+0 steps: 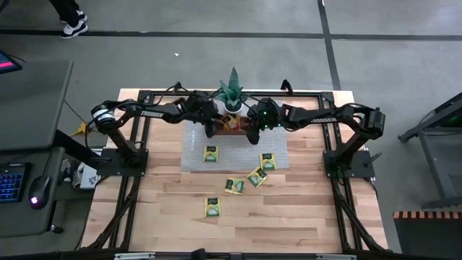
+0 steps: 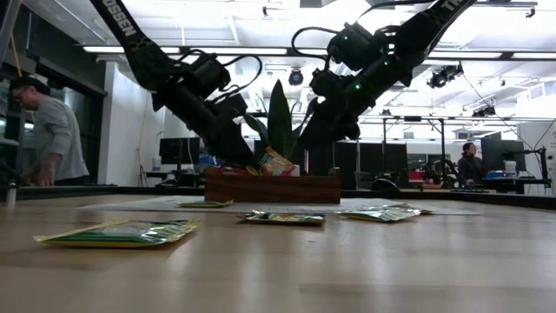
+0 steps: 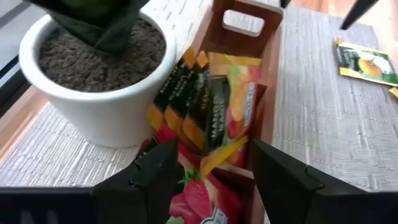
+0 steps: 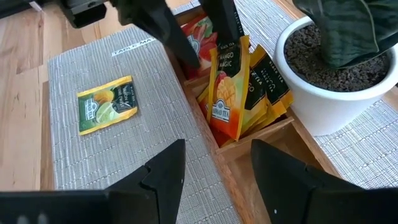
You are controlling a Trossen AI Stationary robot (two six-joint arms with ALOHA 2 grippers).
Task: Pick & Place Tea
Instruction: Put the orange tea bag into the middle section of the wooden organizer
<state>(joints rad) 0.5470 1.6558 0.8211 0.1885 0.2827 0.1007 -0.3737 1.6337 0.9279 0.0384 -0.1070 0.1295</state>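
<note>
A brown wooden tray (image 1: 231,130) lies on a grey mat, with a potted plant (image 1: 232,92) just behind it. In the tray stand orange tea packets (image 3: 211,106) and red ones (image 3: 198,200). Several green tea packets lie flat on the mat and the wood, one of them (image 1: 211,153) near the tray. My left gripper (image 3: 208,177) is open and slants down into the tray, one finger on either side of the red packets. My right gripper (image 4: 214,171) hangs open above the tray's right end (image 4: 273,134), with nothing between its fingers. My left gripper's fingers (image 4: 180,43) reach down among the standing packets from the table's left, slanting downward, and straddle the tops of the red packets (image 4: 198,30). Whether either finger touches a packet, I cannot tell.
The white plant pot (image 3: 93,93) stands close against the tray's far side, its leaves above both grippers. Green packets (image 1: 257,177) are scattered over the mat's near edge and the wood toward the near side (image 1: 212,207). Beyond the table a person (image 2: 52,139) stands at the left.
</note>
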